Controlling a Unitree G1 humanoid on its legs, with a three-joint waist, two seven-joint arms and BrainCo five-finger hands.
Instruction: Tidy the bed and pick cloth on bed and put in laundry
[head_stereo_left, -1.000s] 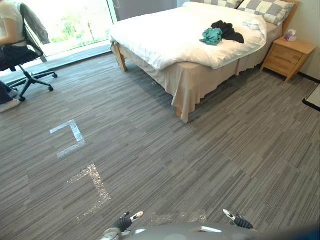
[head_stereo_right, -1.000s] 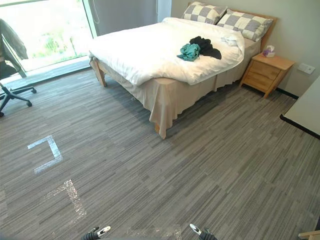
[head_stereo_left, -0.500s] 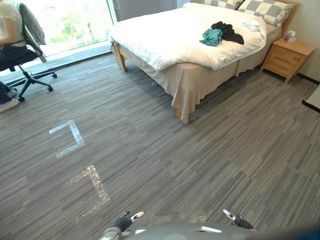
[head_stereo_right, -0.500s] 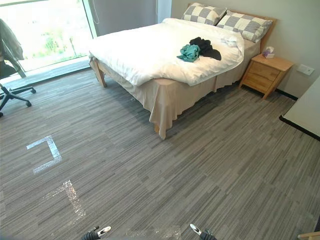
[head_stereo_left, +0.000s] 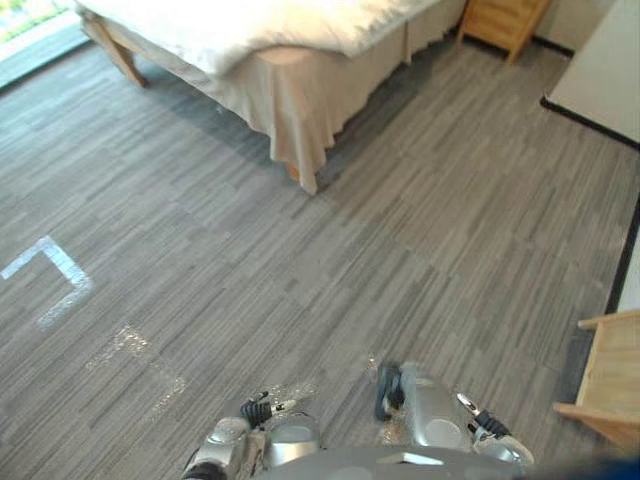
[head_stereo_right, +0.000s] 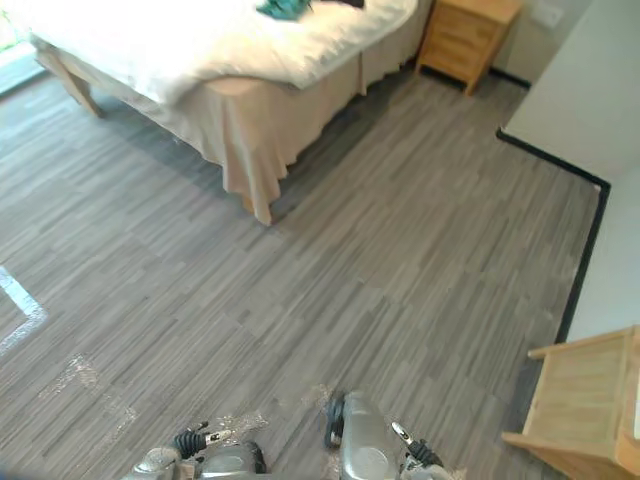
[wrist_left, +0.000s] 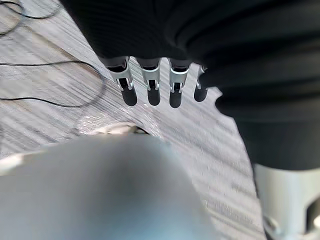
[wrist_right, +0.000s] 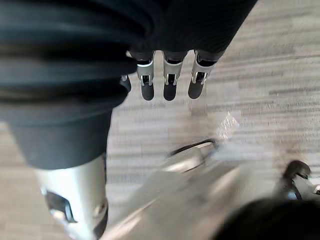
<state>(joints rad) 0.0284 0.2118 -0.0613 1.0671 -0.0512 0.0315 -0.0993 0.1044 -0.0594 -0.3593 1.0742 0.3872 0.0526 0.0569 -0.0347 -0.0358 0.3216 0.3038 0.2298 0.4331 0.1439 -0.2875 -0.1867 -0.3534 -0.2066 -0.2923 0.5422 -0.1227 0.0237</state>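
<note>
The bed (head_stereo_right: 180, 50) with its white duvet and beige skirt (head_stereo_left: 300, 100) lies ahead, cut off by the upper edge of the view. A teal cloth (head_stereo_right: 283, 8) sits on the duvet at the very top, with a bit of black cloth (head_stereo_right: 348, 3) beside it. My left hand (wrist_left: 150, 90) hangs over the grey carpet with straight fingers and holds nothing. My right hand (wrist_right: 167, 85) hangs the same way, fingers straight and empty. Both hands are far from the bed.
A wooden nightstand (head_stereo_right: 468, 35) stands past the bed's right side. A white wall with a dark baseboard (head_stereo_right: 590, 90) runs along the right. A light wooden piece of furniture (head_stereo_right: 590, 400) is at the lower right. Silver tape marks (head_stereo_left: 50, 275) lie on the carpet at the left.
The whole picture has shifted: the camera now looks lower and further right, closer to the bed's corner. The person on the chair has left the view, and the window almost has.
</note>
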